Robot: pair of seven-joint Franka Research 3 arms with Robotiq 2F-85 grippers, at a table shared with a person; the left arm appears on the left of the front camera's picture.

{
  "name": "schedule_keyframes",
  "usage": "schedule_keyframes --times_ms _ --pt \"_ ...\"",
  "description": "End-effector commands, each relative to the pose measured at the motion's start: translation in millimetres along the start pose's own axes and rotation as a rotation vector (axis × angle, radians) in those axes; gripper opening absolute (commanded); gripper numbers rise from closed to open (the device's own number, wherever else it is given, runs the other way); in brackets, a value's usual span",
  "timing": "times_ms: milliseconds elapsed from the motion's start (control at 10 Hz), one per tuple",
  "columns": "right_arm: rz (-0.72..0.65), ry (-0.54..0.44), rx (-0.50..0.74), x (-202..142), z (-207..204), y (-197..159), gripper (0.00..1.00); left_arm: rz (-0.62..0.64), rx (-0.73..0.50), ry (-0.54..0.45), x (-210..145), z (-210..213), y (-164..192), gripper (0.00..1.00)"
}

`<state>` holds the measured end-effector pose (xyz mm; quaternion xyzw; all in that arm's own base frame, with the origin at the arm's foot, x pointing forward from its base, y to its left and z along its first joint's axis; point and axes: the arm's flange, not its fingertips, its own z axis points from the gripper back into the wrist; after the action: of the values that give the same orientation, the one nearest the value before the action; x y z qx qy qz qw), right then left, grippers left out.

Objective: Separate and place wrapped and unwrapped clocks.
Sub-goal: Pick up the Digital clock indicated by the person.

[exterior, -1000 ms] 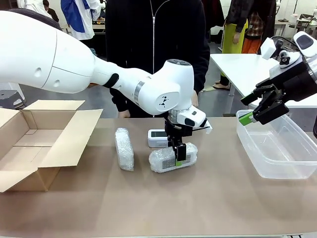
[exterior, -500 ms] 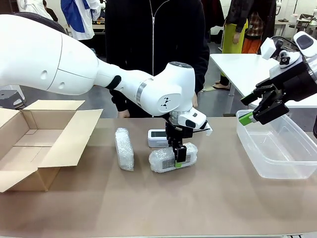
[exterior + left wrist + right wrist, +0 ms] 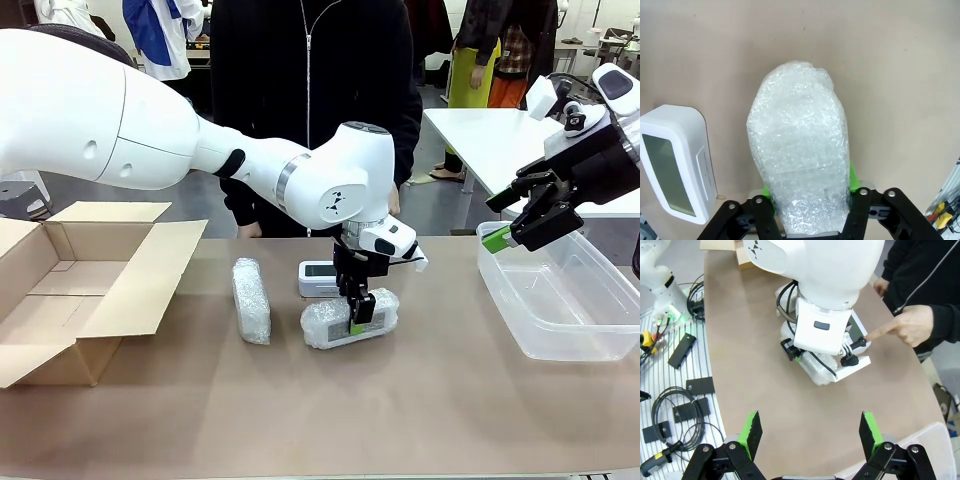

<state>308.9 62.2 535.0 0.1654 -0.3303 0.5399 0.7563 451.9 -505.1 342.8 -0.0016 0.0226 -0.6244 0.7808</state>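
On the tan table, my left gripper [image 3: 357, 312] stands straight down, shut on a bubble-wrapped clock [image 3: 350, 318] near the middle. In the left wrist view this wrapped clock [image 3: 799, 150] sits between the green pads [image 3: 853, 179] of the left gripper [image 3: 810, 190]. Just behind it lies the bare white clock [image 3: 319, 278] with its grey display [image 3: 670, 172]. A second wrapped clock [image 3: 251, 300] lies apart to the left. My right gripper [image 3: 508, 228] hangs open and holds nothing, above the left end of a clear bin; its fingers [image 3: 753, 428] are spread wide.
An open cardboard box [image 3: 70, 290] stands at the table's left. A clear plastic bin [image 3: 560, 300] stands at the right. A person in black stands at the far edge, one hand [image 3: 905, 326] pointing a finger toward the left gripper's wrist.
My left gripper's fingers have shut onto the wrapped clock under it. Both arms have otherwise kept their places.
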Motion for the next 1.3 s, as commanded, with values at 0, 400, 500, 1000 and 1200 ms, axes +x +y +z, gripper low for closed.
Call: schedule_keyframes --times_ms 0,400,500,1000,1200 --pt "0.010 -0.027 0.024 0 -3 -3 1.00 0.024 -0.027 0.006 2 6 0 0.36" --pt "0.010 -0.027 0.024 0 -3 -3 1.00 0.015 -0.040 -0.008 -11 39 -12 0.00" --pt "0.010 -0.027 0.024 0 -3 -3 1.00 -0.011 -0.026 -0.042 -26 68 -21 0.13" --pt "0.010 -0.027 0.024 0 -3 -3 1.00 0.127 0.102 -0.119 -108 207 -66 0.13" --pt "0.010 -0.027 0.024 0 -3 -3 1.00 0.157 0.134 -0.136 -131 236 -82 0.13"
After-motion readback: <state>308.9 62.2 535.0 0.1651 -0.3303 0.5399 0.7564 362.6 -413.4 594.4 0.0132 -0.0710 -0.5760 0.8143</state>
